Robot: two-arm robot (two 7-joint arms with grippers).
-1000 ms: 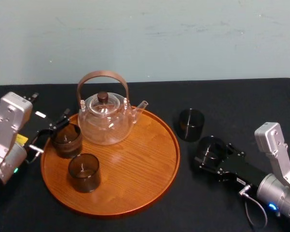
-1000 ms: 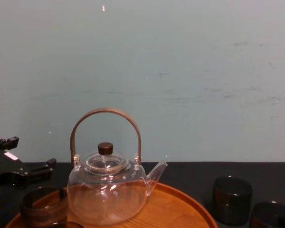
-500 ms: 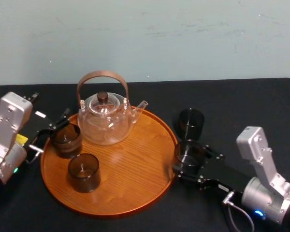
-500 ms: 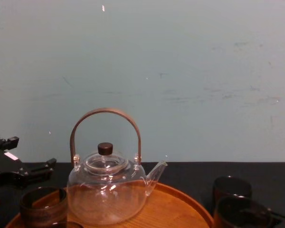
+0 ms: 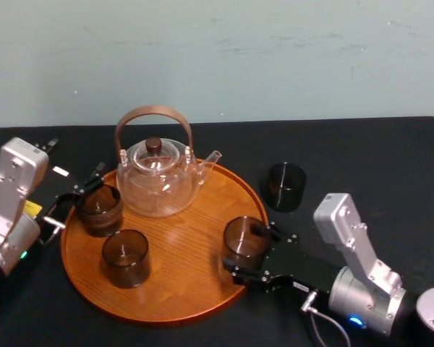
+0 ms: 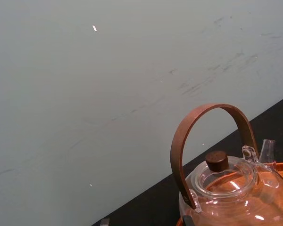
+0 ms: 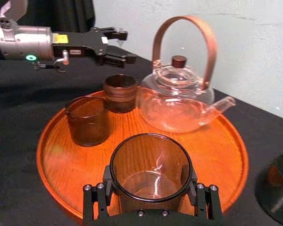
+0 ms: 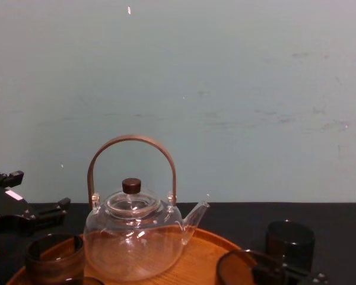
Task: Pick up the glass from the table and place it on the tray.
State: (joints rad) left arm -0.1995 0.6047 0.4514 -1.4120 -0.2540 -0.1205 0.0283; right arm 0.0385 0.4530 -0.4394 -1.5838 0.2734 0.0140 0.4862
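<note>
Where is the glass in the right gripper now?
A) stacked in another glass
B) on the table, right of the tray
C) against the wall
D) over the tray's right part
D: the right gripper is shut on the glass over the right part of the tray; the left gripper sits open at the tray's left edge.
</note>
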